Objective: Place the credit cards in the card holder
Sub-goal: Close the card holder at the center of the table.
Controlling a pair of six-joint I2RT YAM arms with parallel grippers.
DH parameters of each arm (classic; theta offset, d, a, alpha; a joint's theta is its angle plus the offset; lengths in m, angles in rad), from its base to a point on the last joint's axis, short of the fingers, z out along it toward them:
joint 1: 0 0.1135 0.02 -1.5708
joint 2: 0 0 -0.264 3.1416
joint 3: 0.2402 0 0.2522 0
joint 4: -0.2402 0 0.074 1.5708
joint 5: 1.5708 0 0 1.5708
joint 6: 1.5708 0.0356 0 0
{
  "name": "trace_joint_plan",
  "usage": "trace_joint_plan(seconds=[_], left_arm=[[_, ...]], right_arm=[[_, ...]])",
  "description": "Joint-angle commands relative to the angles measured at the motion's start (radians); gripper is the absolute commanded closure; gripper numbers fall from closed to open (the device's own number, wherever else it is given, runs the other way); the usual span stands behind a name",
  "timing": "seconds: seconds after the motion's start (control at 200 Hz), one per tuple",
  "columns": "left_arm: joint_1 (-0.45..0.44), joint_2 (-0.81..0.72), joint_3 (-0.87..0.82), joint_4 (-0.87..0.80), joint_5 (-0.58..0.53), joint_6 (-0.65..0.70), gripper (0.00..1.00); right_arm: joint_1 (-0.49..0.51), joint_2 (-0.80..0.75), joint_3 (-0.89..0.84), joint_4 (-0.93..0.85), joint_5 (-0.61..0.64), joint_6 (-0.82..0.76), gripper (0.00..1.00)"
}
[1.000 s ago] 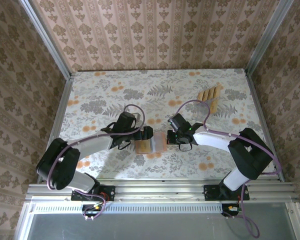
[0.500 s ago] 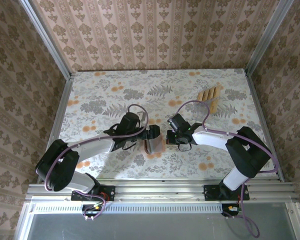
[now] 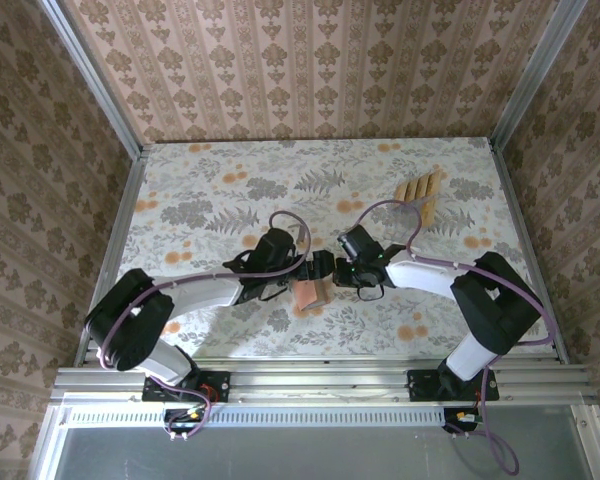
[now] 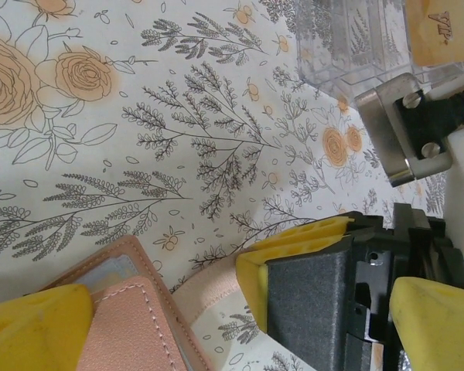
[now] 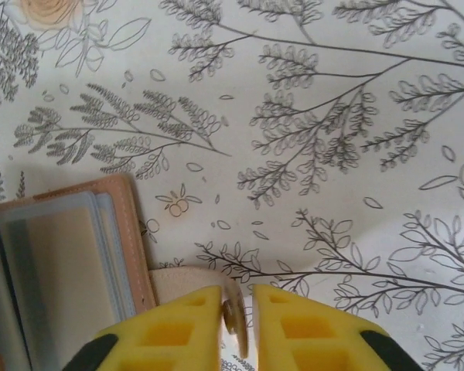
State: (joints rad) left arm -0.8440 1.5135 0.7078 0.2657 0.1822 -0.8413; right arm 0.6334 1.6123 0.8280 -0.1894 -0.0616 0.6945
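Small salmon-brown leather-like folding card holder (image 3: 310, 294) is lying open on the floral-print counter (image 3: 200, 190), between the two arms. Right gripper (image 5: 237, 301) is opening around the holder's thin closure strap (image 5: 189, 280), jaws still nearly closed. Left gripper (image 3: 318, 268) is standing wide open and empty, one finger right against the holder's flap. Thin tan-beige credit cards (image 3: 420, 190) are sitting fanned, well apart at far right.

Judgement: holder is light and floppy, hinging at its fold. The strap alone gives poor control, so bracing a cover edge looks better. Cards are probably stiff and slick; take by an edge.
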Motion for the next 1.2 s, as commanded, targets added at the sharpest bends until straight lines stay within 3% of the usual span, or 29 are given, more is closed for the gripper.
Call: trace_joint_plan(seconds=[0.0,0.165,0.445,0.595,0.865,1.005,1.195], left_arm=[[-0.015,0.025,-0.019,0.021,-0.046,-0.025,0.0],[-0.018,0.044,-0.04,0.021,-0.088,-0.033,0.0],[-0.029,0.086,-0.041,0.016,-0.141,-0.038,0.0],[-0.033,0.099,-0.023,-0.016,-0.169,-0.024,0.0],[-0.034,0.092,0.031,-0.085,-0.179,0.004,0.0],[-0.034,0.087,0.047,-0.108,-0.179,0.011,0.0],[-0.033,0.092,0.056,-0.118,-0.177,0.009,0.0]], right_arm=[[-0.015,-0.05,-0.001,-0.016,-0.02,0.007,0.73],[-0.044,-0.123,-0.011,-0.056,-0.02,0.003,0.61],[-0.093,-0.308,-0.111,-0.089,-0.024,0.025,0.58],[-0.093,-0.369,-0.159,-0.045,-0.103,0.031,0.65],[0.004,-0.364,-0.209,0.108,-0.174,0.065,0.94],[0.066,-0.328,-0.236,0.238,-0.169,0.12,1.0],[0.123,-0.236,-0.257,0.385,-0.141,0.165,1.0]])
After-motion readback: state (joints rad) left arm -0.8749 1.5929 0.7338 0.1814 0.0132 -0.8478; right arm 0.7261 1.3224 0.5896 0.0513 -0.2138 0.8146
